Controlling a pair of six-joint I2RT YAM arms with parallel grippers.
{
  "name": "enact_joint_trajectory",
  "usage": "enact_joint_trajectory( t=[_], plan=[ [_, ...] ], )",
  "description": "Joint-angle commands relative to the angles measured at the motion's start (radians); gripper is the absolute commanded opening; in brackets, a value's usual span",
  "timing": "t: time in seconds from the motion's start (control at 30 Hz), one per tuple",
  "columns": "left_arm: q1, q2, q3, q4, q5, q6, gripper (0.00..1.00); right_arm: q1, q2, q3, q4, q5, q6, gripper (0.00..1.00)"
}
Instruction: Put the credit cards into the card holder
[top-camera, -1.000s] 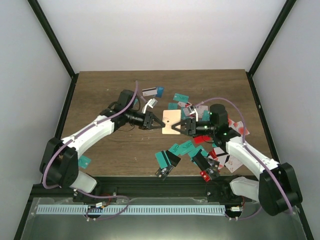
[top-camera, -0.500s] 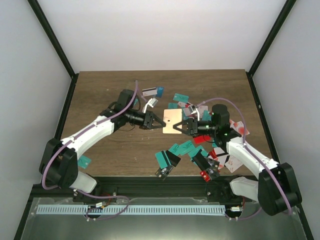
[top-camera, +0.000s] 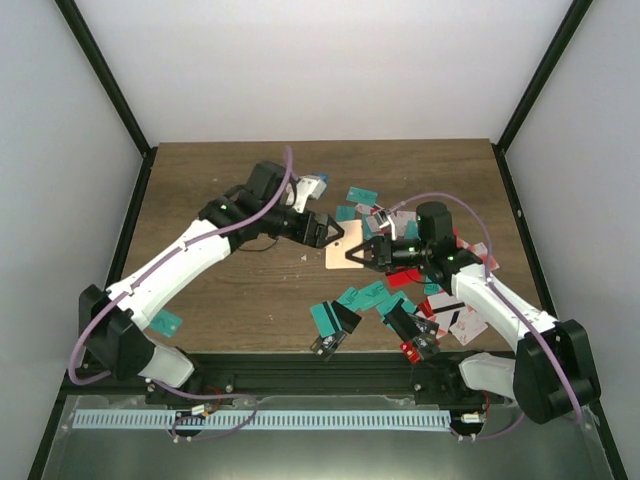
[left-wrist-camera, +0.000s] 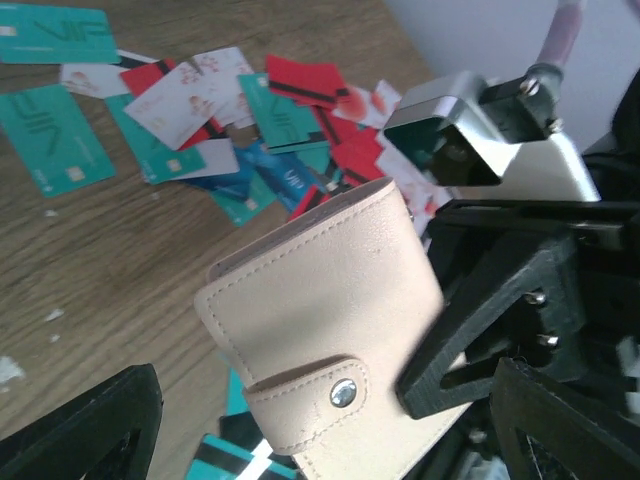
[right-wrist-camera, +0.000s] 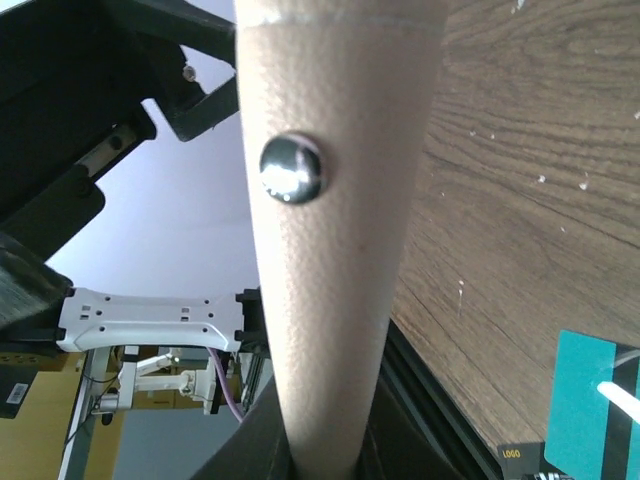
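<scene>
The left gripper (top-camera: 325, 232) has just sprung wide and backed off, so the card holder (left-wrist-camera: 330, 320), over the middle of the table (top-camera: 200, 180), is now clamped in the right gripper (top-camera: 358, 255) alone, its tab seemingly snapped shut, with the credit cards (left-wrist-camera: 50, 140) loose toward the right edge.

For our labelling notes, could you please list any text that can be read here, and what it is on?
"VIP" (faint, probable): on a teal card.
"LOGO" (tiny, probable): on a black card.
No text on the card holder.
Print on the other cards: too blurred to read.
</scene>
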Motion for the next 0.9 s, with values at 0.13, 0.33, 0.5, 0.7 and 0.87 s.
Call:
enact_joint_trajectory(
  t=[0.13, 0.33, 0.5, 0.7, 0.87],
  plan=[
    [-0.132, 0.033, 0.063, -0.141, -0.369, 0.094, 0.88, -0.003, -0.015, 0.04, -0.115, -0.004, -0.055, 0.01],
    [-0.163, 0.085, 0.065, -0.152, -0.378, 0.111, 0.86, -0.002, -0.028, 0.036, -0.129, -0.018, -0.064, 0.01],
    [-0.195, 0.125, 0.073, -0.156, -0.392, 0.122, 0.89, -0.002, -0.04, 0.041, -0.143, -0.022, -0.071, 0.01],
    [-0.2, 0.153, 0.071, -0.189, -0.549, 0.103, 0.87, -0.002, -0.048, 0.054, -0.174, -0.038, -0.091, 0.01],
    [-0.192, 0.149, 0.042, -0.217, -0.661, 0.114, 0.83, -0.002, -0.056, 0.067, -0.211, -0.023, -0.11, 0.01]
  ],
)
